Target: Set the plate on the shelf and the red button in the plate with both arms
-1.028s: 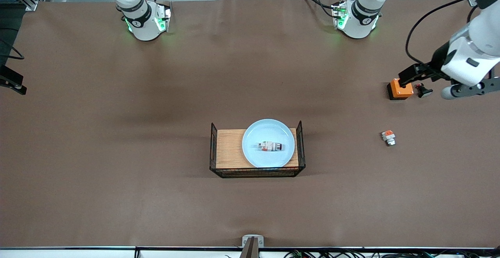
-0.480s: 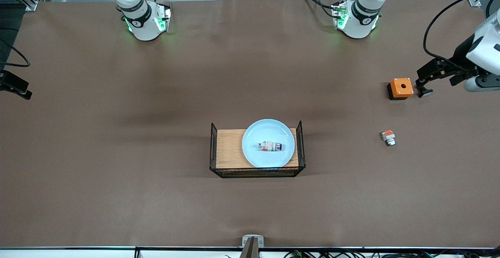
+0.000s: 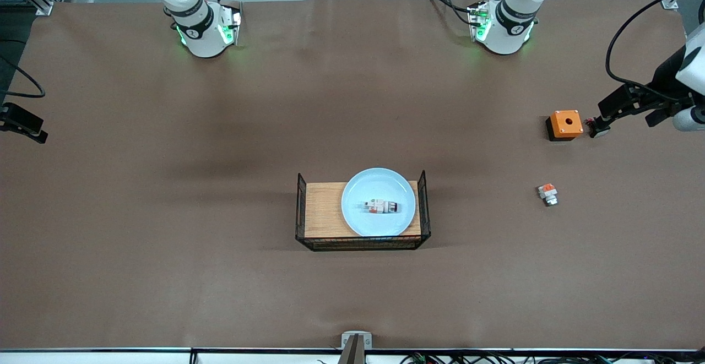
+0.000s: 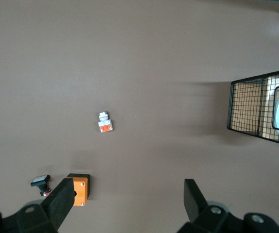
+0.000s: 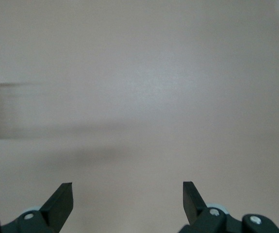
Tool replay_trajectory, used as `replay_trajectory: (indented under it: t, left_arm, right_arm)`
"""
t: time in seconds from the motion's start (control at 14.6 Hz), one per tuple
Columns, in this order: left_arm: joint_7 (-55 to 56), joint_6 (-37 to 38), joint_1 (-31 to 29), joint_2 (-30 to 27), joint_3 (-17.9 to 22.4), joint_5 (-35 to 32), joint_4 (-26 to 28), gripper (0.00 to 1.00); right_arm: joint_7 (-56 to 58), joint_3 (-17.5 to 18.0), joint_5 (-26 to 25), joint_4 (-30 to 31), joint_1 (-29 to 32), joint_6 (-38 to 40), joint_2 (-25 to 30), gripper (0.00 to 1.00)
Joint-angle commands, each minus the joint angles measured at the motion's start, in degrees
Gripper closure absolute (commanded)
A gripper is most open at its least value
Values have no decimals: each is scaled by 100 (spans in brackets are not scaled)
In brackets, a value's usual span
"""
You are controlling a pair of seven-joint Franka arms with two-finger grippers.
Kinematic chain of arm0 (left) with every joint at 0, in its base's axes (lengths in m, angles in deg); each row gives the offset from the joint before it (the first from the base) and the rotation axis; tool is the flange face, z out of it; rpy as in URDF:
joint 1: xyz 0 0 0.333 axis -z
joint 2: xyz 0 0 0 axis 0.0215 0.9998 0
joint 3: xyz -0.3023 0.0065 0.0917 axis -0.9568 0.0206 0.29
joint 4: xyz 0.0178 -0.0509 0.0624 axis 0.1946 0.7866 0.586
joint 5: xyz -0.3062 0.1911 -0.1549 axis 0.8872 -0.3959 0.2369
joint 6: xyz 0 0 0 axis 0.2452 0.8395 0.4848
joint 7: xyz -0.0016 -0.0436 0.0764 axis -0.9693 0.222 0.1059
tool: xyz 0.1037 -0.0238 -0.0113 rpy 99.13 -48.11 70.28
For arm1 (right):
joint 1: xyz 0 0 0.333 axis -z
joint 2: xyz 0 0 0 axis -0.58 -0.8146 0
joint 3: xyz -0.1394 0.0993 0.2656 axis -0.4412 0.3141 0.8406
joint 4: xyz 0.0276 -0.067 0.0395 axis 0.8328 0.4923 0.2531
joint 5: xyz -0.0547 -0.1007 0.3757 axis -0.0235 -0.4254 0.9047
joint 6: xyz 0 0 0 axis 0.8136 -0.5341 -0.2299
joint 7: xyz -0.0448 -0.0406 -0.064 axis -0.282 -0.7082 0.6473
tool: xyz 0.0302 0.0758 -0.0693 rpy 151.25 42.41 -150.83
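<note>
Brown tabletop (image 3: 165,243) carries a wood-floored wire tray (image 3: 325,210) holding the round pale blue plate (image 3: 361,221), tiny red-tipped button (image 3: 381,206) inside. Both look placed, so just park empty: left pincer (image 4: 129,206) and right pincer (image 5: 128,200) both spread apart.

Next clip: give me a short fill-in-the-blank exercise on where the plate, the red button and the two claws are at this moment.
1. The plate sits on the wooden tray, and the red button lies on the ____.
2. The left claw is empty, its jaws ____.
3. The stubby switch piece lies nearer to the front camera than the ____ box.
4. The right claw hangs over bare ____.

Missing words: plate; open; orange; table
</note>
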Motion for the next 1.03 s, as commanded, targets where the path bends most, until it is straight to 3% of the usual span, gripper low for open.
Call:
replay_trajectory:
  t: [0.0, 0.96]
  left_arm:
    - [-24, 43, 43, 295, 14, -11, -457, 0]
    - [-15, 43, 43, 401, 23, -46, -458, 0]
  right_arm:
    - [97, 14, 13, -58, -119, 24, 42, 0]
    - [405, -12, 109, 143, -190, 692, 587, 0]
